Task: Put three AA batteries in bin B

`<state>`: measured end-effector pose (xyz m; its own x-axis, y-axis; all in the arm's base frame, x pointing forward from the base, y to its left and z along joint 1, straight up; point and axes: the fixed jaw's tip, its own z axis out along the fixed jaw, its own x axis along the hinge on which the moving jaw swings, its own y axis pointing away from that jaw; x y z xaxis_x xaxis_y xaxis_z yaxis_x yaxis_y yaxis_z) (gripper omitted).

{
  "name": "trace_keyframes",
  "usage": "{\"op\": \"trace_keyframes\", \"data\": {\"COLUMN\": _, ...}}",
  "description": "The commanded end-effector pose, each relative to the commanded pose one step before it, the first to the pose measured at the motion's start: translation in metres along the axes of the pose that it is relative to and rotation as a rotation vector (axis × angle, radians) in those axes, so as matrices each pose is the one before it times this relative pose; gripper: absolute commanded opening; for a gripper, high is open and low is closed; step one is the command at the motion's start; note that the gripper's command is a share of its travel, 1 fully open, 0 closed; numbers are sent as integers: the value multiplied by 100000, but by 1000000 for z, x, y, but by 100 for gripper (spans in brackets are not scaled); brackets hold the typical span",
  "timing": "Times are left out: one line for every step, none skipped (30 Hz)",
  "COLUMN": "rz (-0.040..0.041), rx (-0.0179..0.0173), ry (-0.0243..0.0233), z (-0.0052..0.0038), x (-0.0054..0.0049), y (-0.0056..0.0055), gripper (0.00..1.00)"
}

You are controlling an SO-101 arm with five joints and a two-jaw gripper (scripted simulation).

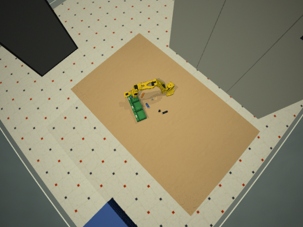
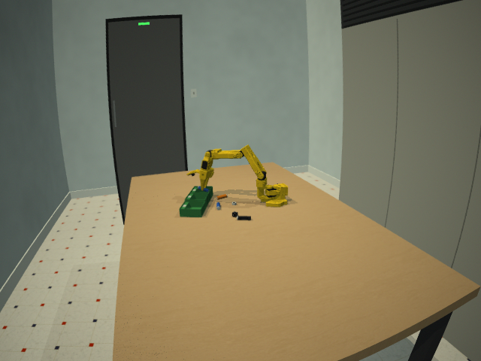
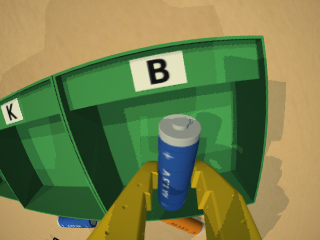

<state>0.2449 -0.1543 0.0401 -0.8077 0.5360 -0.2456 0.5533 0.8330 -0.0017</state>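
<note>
My gripper [image 3: 176,183] [image 2: 202,186] [image 1: 130,96] is shut on a blue AA battery [image 3: 176,160] with a grey cap. It holds the battery upright, low over the compartment marked B [image 3: 200,120], the end cell of the green bin row [image 1: 138,108] [image 2: 196,201]. The B compartment looks empty below the battery. Another blue battery [image 1: 147,105] [image 2: 218,205] [image 3: 76,222] lies on the table beside the bin. An orange battery [image 1: 142,94] [image 2: 222,196] [image 3: 183,226] lies nearer the arm's base.
The compartment marked K [image 3: 34,154] adjoins B. A black cylinder [image 1: 164,112] [image 2: 243,217], a small black piece [image 1: 159,110] [image 2: 234,213] and a small grey nut [image 1: 152,99] [image 2: 234,203] lie on the table [image 1: 195,146]. The arm's base [image 1: 170,88] [image 2: 276,194] stands to the right.
</note>
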Motion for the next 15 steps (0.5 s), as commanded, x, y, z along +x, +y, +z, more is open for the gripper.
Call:
{"op": "trace_keyframes", "data": {"rz": 1682, "rx": 88, "ry": -8609, "z": -15988, "x": -12001, "y": -2190, "gripper": 0}}
{"op": "trace_keyframes", "data": {"rz": 0, "rx": 0, "ry": 0, "z": 0, "x": 0, "y": 0, "gripper": 0}}
{"op": "trace_keyframes", "data": {"rz": 0, "rx": 0, "ry": 0, "z": 0, "x": 0, "y": 0, "gripper": 0}}
{"op": "trace_keyframes", "data": {"rz": 0, "rx": 0, "ry": 0, "z": 0, "x": 0, "y": 0, "gripper": 0}}
{"op": "trace_keyframes", "data": {"rz": 0, "rx": 0, "ry": 0, "z": 0, "x": 0, "y": 0, "gripper": 0}}
{"op": "trace_keyframes", "data": {"rz": 0, "rx": 0, "ry": 0, "z": 0, "x": 0, "y": 0, "gripper": 0}}
{"op": "trace_keyframes", "data": {"rz": 0, "rx": 0, "ry": 0, "z": 0, "x": 0, "y": 0, "gripper": 0}}
{"op": "trace_keyframes", "data": {"rz": 0, "rx": 0, "ry": 0, "z": 0, "x": 0, "y": 0, "gripper": 0}}
{"op": "trace_keyframes", "data": {"rz": 0, "rx": 0, "ry": 0, "z": 0, "x": 0, "y": 0, "gripper": 0}}
{"op": "trace_keyframes", "data": {"rz": 0, "rx": 0, "ry": 0, "z": 0, "x": 0, "y": 0, "gripper": 0}}
{"op": "trace_keyframes", "data": {"rz": -1, "rx": 0, "ry": 0, "z": 12, "x": 2, "y": 2, "gripper": 0}}
{"op": "trace_keyframes", "data": {"rz": 0, "rx": 0, "ry": 0, "z": 100, "x": 25, "y": 0, "gripper": 0}}
{"op": "trace_keyframes", "data": {"rz": 0, "rx": 0, "ry": 0, "z": 224, "x": 58, "y": 0, "gripper": 0}}
{"op": "trace_keyframes", "data": {"rz": 0, "rx": 0, "ry": 0, "z": 372, "x": 98, "y": -1, "gripper": 0}}
{"op": "trace_keyframes", "data": {"rz": 0, "rx": 0, "ry": 0, "z": 508, "x": 138, "y": -1, "gripper": 0}}
